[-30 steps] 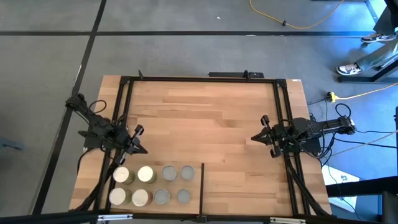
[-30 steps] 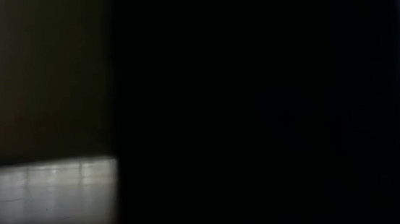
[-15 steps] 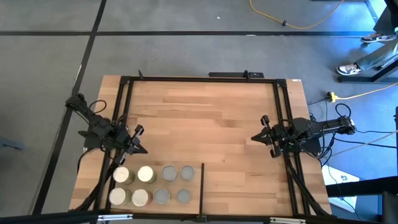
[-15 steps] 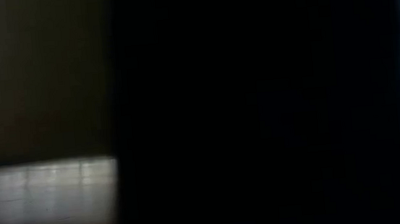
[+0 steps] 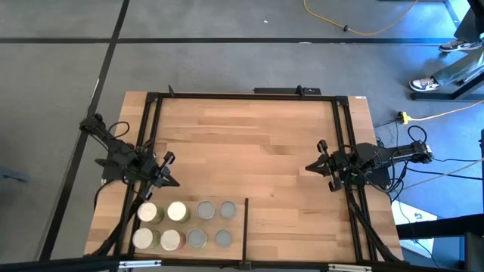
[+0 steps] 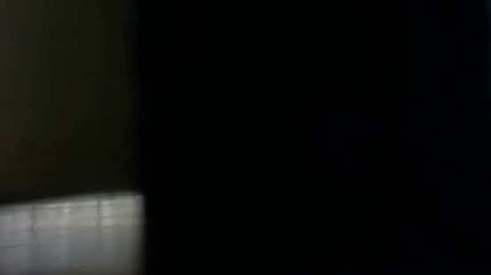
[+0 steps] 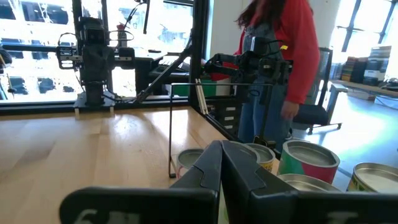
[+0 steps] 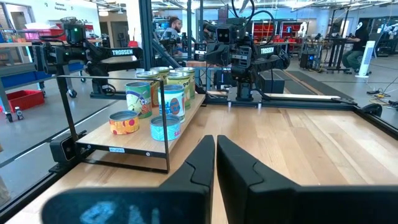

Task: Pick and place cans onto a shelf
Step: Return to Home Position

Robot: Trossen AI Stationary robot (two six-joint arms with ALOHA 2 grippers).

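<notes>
Cans (image 5: pixel 177 211) stood in two rows of four on the shelf (image 5: pixel 237 228), at the lower left of the high view. My left gripper (image 5: pixel 173 176) hung just above them, fingers pressed together, holding nothing. My right gripper (image 5: pixel 308 168) sat by the right rail, tips pinched together too, well apart from the cans. A thin black strip (image 5: pixel 246 221) edged the shelf's right side. The wide wood table (image 5: pixel 249 140) between my arms gave room to move. Something dark blocked most of the low view.

L claw (image 7: pixel 221 149), R claw (image 8: pixel 215 143): both closed
</notes>
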